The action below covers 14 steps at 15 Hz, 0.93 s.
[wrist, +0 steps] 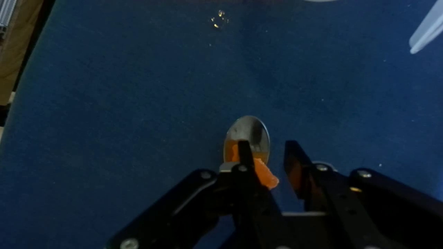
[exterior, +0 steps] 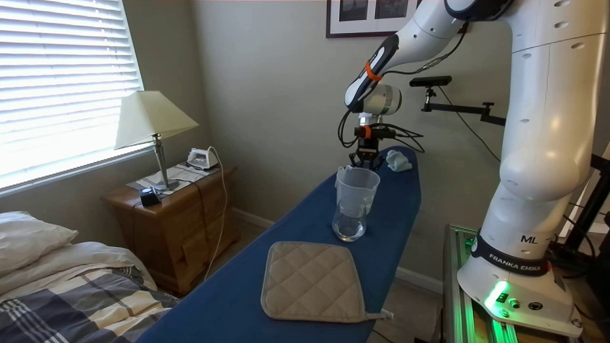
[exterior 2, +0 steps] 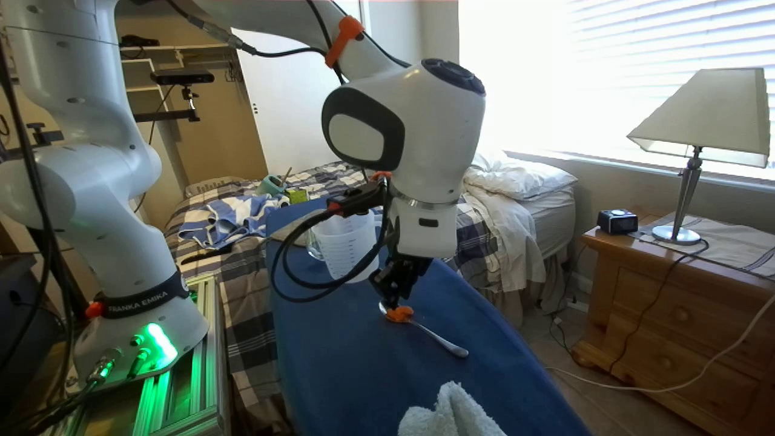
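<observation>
— How is the gripper (wrist: 267,148) standing?

— With its fingers parted; blue shows in the gap and I see nothing pinched. Whether a finger touches the orange piece (exterior 2: 400,314), I cannot tell

— And where is that piece?

— On the bowl end of the spoon (wrist: 246,129), which lies on the blue ironing board (exterior 2: 339,363). In an exterior view the piece sits just below the fingertips, between five and six o'clock, and the spoon's handle points to four

— What lies about them?

— Reckoned from the gripper there, the measuring jug (exterior 2: 345,249) stands at eleven o'clock, the white cloth (exterior 2: 448,415) lies at five and the lamp (exterior 2: 702,118) is off at two. In an exterior view, the quilted pot holder (exterior: 312,281) lies at seven, past the jug and a clear glass vessel (exterior: 350,226)
</observation>
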Each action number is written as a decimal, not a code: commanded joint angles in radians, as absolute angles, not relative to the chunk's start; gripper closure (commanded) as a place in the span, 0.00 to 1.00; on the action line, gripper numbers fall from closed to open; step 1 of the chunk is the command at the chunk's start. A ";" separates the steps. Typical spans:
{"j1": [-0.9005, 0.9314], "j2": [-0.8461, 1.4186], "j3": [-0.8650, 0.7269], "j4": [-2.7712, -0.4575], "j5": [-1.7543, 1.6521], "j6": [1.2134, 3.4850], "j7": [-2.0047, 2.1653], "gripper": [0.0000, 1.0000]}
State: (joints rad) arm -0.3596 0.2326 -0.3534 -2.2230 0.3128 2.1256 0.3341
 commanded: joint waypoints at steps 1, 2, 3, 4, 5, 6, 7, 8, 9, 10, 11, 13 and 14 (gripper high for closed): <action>-0.362 0.212 -0.357 -2.223 0.308 2.117 0.316 0.42; -0.362 0.210 -0.356 -2.220 0.309 2.120 0.311 0.36; -0.362 0.208 -0.356 -2.215 0.308 2.121 0.304 0.28; -0.362 0.208 -0.356 -2.208 0.300 2.139 0.285 0.22; -0.363 0.210 -0.356 -2.202 0.293 2.153 0.268 0.14; -0.364 0.213 -0.357 -2.198 0.279 2.175 0.239 0.08; -0.367 0.216 -0.356 -2.195 0.276 2.189 0.214 0.02; -0.370 0.222 -0.356 -2.194 0.268 2.209 0.181 0.00; -0.374 0.227 -0.355 -2.194 0.268 2.224 0.154 0.00; -0.378 0.231 -0.354 -2.194 0.271 2.239 0.129 0.00; -0.382 0.236 -0.353 -2.194 0.275 2.248 0.106 0.06; -0.389 0.250 -0.354 -2.195 0.272 2.266 0.069 0.17; -0.392 0.257 -0.355 -2.195 0.270 2.273 0.055 0.27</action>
